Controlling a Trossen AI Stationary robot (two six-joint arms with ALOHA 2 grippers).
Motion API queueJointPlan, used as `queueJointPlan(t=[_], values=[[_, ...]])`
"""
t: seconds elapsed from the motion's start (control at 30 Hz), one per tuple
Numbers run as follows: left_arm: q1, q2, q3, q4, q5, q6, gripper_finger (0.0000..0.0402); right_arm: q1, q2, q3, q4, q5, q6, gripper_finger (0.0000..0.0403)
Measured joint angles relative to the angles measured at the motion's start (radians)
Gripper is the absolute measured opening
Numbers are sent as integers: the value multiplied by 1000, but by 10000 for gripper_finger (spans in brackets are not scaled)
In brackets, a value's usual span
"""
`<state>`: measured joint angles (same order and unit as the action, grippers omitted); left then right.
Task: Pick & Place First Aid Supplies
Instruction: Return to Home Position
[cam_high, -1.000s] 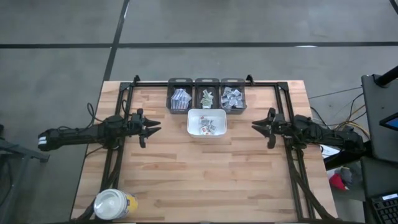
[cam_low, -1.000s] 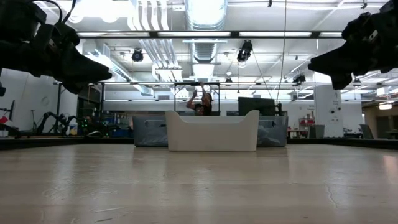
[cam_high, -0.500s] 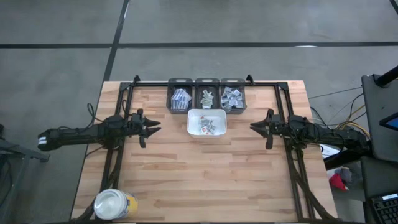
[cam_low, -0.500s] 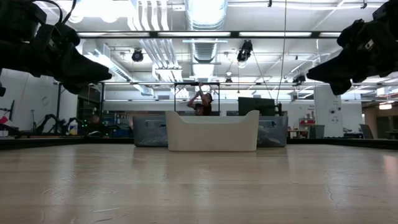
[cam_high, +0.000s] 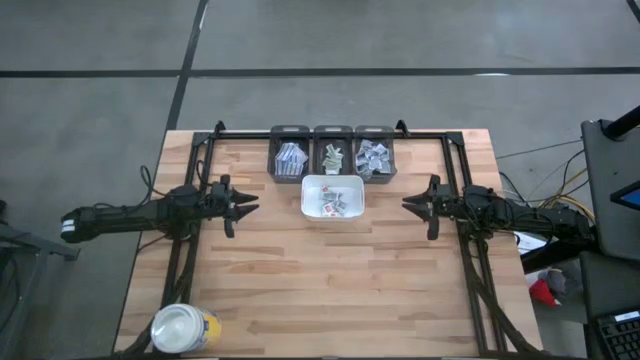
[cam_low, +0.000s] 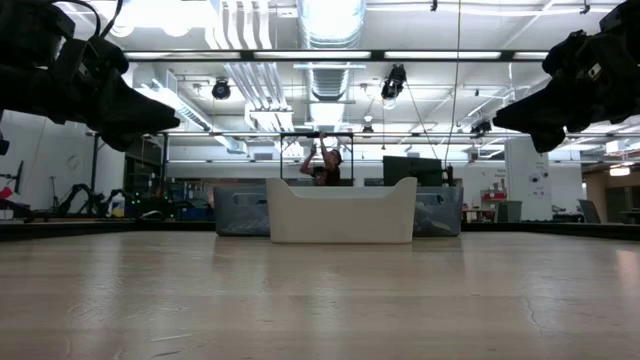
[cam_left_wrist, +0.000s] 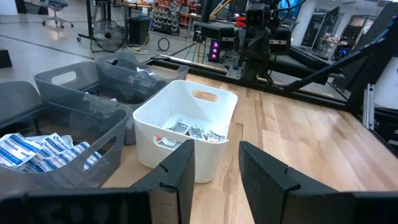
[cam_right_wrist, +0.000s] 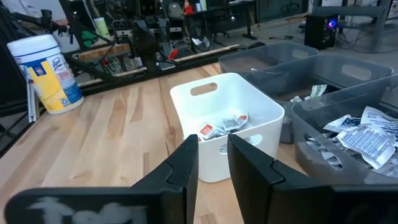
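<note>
**Worktop layout.** The light wooden worktop (cam_high: 330, 290) carried a white rectangular plastic tray (cam_high: 305, 198) toward the middle of its far half. The tray held a loose layer of small flat paper packets (cam_high: 333, 204), mostly white with red and grey print. Just behind the tray, 3 dark grey plastic bins (cam_high: 332, 129) stood side by side in 1 row at the far edge.

- The bin on the left arm's side held blue-and-white packets (cam_high: 289, 158).
- The middle bin held white packets with green print (cam_high: 332, 156).
- The bin on the right arm's side held grey-and-white packets (cam_high: 374, 158).

**Left arm.** The left gripper (cam_high: 250, 205) hung above the worktop beside the tray, apart from it and pointed toward it. Its fingers (cam_left_wrist: 180, 171) were spread with a clear gap and gripped nothing.

**Right arm.** The right gripper (cam_high: 408, 203) hung at the mirrored station on the tray's other side. In the low view it was raised clear of the worktop. Its fingers (cam_right_wrist: 249, 165) stood apart by a narrower gap, with nothing between them.

**Other items.** A round yellow jar with a white lid (cam_high: 180, 328) stood upright at the near corner on the left arm's side, well apart from the tray and bins. In the low view, 1 person (cam_low: 322, 165) stood in the room beyond the worktop with arms raised.
</note>
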<state>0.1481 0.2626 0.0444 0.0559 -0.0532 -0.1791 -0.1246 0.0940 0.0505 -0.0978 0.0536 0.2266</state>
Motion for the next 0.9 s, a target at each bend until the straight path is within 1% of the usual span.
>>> queueJointPlan(t=[0.23, 0.7, 0.9], values=[[0, 0, 0, 0, 0, 0, 119, 0, 0, 0, 0, 0, 1, 88], [0, 0, 0, 0, 0, 0, 120, 0, 0, 1, 0, 0, 1, 63], [0, 0, 0, 0, 0, 0, 120, 0, 0, 1, 0, 0, 0, 70]])
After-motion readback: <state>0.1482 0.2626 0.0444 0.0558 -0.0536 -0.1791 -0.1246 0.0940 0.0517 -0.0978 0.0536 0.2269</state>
